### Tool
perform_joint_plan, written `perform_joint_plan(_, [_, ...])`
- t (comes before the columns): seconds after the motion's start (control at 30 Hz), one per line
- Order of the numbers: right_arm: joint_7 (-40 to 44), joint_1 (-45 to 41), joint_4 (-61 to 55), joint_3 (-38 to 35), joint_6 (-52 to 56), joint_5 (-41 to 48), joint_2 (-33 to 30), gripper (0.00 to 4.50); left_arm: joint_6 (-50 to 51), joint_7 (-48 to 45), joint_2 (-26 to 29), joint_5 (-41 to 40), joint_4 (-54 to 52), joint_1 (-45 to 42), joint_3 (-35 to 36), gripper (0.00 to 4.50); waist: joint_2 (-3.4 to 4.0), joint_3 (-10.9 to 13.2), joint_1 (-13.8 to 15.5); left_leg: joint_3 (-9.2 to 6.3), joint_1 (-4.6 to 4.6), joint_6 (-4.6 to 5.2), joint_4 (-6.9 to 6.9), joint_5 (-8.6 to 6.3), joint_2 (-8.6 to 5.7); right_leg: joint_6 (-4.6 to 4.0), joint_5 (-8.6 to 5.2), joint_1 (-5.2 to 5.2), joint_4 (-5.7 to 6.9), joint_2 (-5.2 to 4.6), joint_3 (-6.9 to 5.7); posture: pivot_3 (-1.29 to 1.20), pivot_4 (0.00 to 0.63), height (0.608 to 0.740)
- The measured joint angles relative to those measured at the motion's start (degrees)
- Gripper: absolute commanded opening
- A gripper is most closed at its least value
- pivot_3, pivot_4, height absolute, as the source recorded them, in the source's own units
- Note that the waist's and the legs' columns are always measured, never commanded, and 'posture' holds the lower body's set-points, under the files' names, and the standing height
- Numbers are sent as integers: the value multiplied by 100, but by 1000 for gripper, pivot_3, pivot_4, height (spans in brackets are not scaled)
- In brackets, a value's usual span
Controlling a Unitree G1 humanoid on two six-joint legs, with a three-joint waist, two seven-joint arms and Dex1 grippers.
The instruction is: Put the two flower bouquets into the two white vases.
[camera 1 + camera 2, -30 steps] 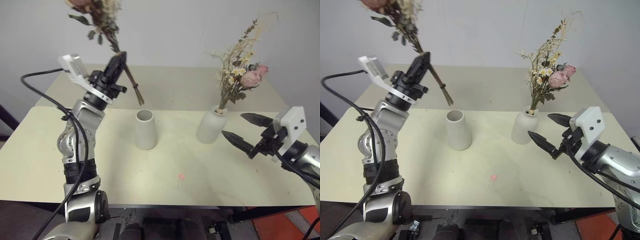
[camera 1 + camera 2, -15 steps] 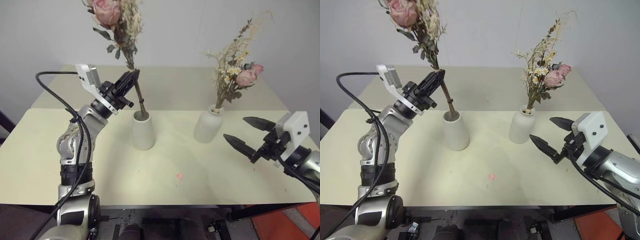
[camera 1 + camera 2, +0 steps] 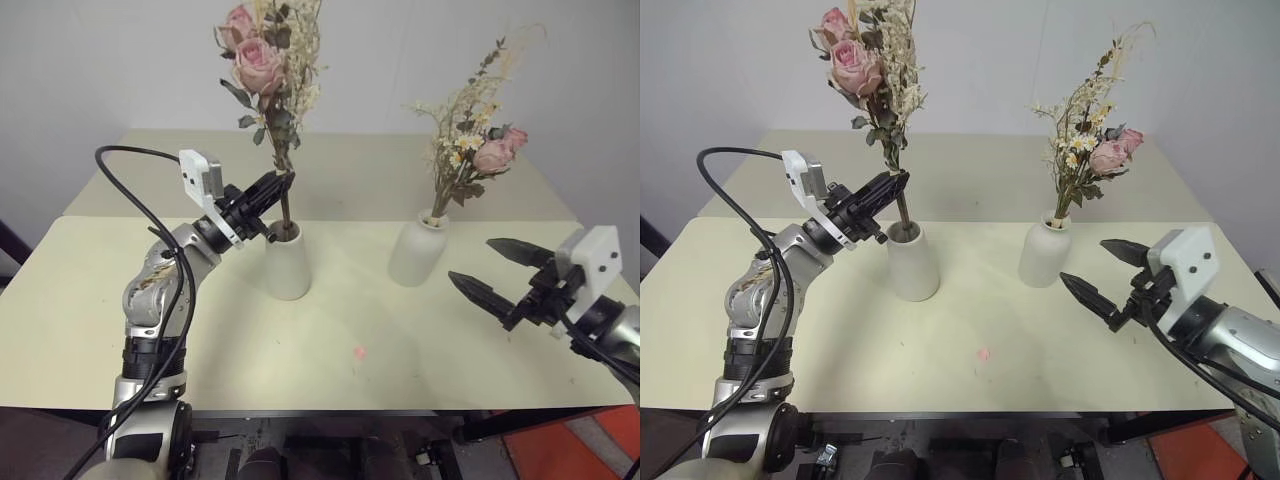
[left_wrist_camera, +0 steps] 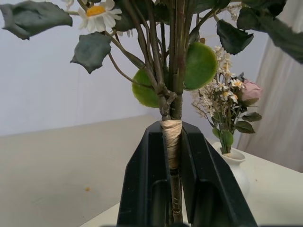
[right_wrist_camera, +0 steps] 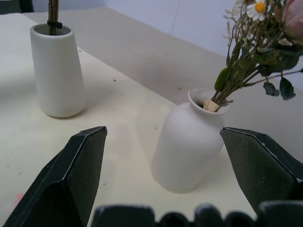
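Bouquet (image 3: 268, 70) | upright, stems down in cone vase (image 3: 287, 262) | left gripper (image 3: 281, 182) clamps stem | right gripper (image 3: 499, 272) wide, empty

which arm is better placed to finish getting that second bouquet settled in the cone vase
Left. The left gripper is closed on the stems of the second bouquet, whose ends already sit inside the cone vase, so it probably only needs to let go. The right gripper hangs open and empty beside the bottle vase, which already holds the first bouquet.
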Motion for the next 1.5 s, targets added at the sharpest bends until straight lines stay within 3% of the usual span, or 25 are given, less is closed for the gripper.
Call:
perform_joint_plan(0.33, [444,155,-25,-252,-20,286,-91,4500,-56,-361,81,28,-5,133,-13,4441,0,0,-9,0,11,1,0,-1,2,4,-3,21,-1,2,-2,0,150,740])
perform_joint_plan(0.8, [756,4,141,-199,-184,165,-185,4500,337,-1091,1072,-30,-471,400,-111,4478,0,0,-8,-3,10,3,-1,-2,5,8,-6,21,-2,1,-7,0,150,740])
perform_joint_plan(0.97, [783,-1,144,-204,-184,158,-206,4500,572,-1525,2183,22,-787,595,-38,4478,3,0,-51,0,15,3,-8,-2,9,8,-9,17,0,3,-3,0,150,740])
perform_joint_plan(1.17, [1101,187,261,-294,-296,153,-250,4500,573,-2297,3455,-8,-823,983,736,4478,3,0,-9,3,16,3,-7,-2,12,28,-25,19,-1,2,-8,0,150,740])
perform_joint_plan(1.5, [1149,-36,479,-86,-463,-82,-272,4500,643,-2077,3351,-662,-788,969,1581,4478,2,0,-19,1,14,3,-8,-2,15,16,-18,17,0,3,-12,0,150,740])
